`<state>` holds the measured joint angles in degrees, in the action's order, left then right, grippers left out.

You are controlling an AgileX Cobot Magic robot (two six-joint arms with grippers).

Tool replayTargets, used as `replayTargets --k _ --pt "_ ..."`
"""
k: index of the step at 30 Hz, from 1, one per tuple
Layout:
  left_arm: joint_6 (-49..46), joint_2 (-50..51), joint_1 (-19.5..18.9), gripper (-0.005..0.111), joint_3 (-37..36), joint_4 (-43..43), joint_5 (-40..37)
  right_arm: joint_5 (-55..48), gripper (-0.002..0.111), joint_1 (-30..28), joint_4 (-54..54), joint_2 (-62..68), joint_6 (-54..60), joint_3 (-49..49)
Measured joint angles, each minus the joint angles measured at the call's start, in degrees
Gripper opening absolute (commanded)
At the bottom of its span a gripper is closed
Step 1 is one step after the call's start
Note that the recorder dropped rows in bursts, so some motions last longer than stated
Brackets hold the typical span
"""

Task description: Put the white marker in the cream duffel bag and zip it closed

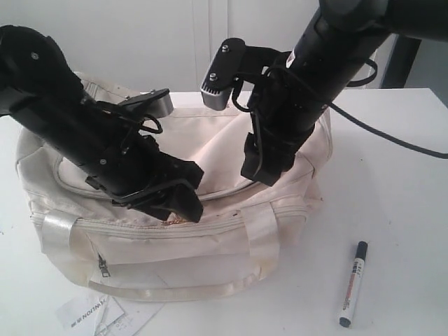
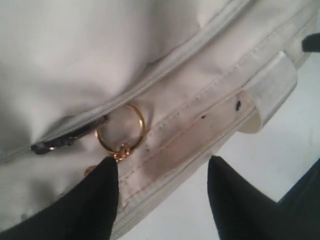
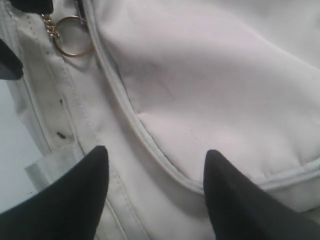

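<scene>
White table [image 1: 406, 210]: marker [image 1: 352, 283] print illegible; left gripper [image 2: 162, 159], right gripper [image 3: 156, 150] both wide, empty, over bag [image 1: 175, 252].

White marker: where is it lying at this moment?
In the exterior view the white marker lies flat on the white table at the lower right, to the right of the cream duffel bag and not touching it.

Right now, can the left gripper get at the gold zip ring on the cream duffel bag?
Probably yes: the left gripper hovers with open jaws right beside the gold ring, and nothing lies between them.
</scene>
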<state>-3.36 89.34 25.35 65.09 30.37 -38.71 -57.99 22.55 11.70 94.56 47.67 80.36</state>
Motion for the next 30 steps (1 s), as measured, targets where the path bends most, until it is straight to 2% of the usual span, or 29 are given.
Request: replayTargets --k 7,17,23,30 --pt "5.14 0.0 -2.74 0.058 0.0 0.6 0.21 0.1 0.054 -1.3 0.52 0.0 0.0 0.0" --pt "6.21 2.37 -2.74 0.058 0.0 7.32 -0.31 0.42 0.054 -1.3 3.19 0.0 1.08 0.0" --pt "12.54 3.05 -2.74 0.058 0.0 3.92 0.82 0.56 0.054 -1.3 2.98 0.0 1.52 0.0" --pt "14.94 6.03 -2.13 0.057 0.0 6.06 3.1 0.56 0.054 -1.3 3.35 0.0 1.52 0.0"
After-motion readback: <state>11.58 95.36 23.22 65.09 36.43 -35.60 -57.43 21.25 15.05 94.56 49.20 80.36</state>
